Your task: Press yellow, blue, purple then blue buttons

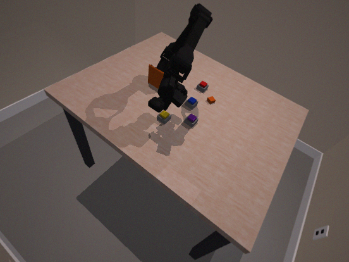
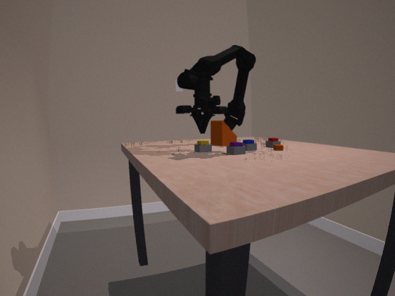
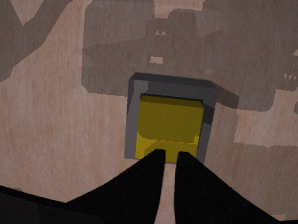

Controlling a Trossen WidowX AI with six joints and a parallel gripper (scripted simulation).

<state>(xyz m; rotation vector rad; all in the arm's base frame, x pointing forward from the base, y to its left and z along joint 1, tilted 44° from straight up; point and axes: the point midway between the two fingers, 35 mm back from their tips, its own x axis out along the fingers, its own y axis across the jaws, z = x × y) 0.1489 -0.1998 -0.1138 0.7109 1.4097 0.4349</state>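
Observation:
The yellow button (image 1: 164, 114) (image 2: 202, 142) (image 3: 170, 120) sits raised in its grey base. My gripper (image 2: 202, 132) (image 3: 170, 160) is shut and empty, pointing down, with its tips a little above the yellow button and not touching it. In the top view the arm hides the fingertips. The blue button (image 1: 192, 100) (image 2: 248, 141) is up in its base, to the right of the yellow one in the top view. The purple button (image 1: 191, 118) (image 2: 236, 144) is also up, nearer the front than the blue one.
A red button (image 1: 203, 84) (image 2: 273, 139) stands behind the blue one. A small orange block (image 1: 211, 100) (image 2: 278, 147) lies right of the blue button. A large orange wedge-shaped block (image 1: 155, 76) (image 2: 219, 133) stands beside the arm. The arm's shadow falls around the yellow button.

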